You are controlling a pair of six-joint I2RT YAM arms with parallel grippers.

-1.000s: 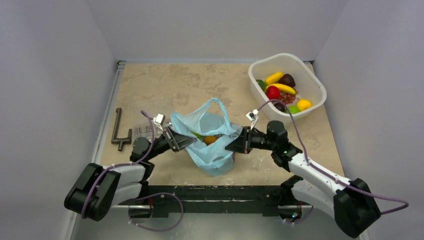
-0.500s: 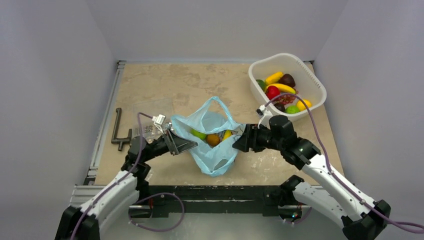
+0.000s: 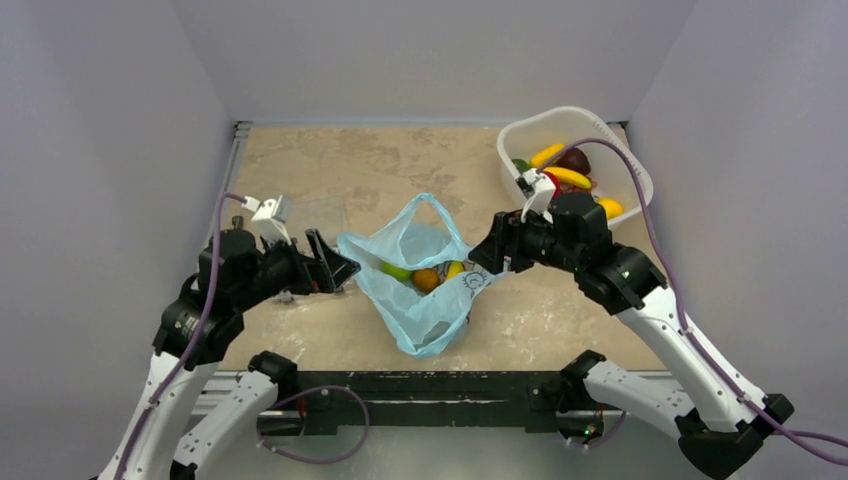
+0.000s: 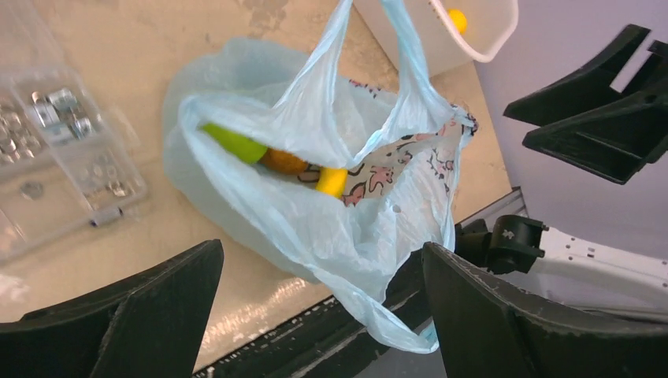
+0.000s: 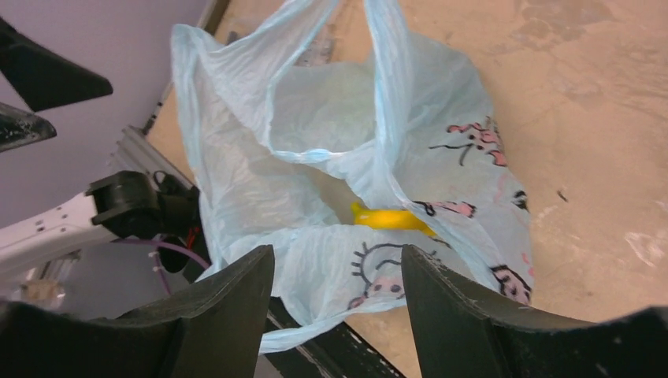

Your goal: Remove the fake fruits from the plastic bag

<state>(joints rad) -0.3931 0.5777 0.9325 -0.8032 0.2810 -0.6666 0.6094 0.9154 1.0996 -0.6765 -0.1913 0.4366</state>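
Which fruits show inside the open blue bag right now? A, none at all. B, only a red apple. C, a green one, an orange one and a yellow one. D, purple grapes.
C: the top view shows a green fruit, an orange fruit and a yellow piece lying together inside the plastic bag.

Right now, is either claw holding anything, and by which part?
Nothing is held. The left claw and the right claw are both open, one on each side of the plastic bag, with the fake fruits inside it.

Fruits [image 3: 425, 278], apparently three, inside bag [image 3: 425, 325]
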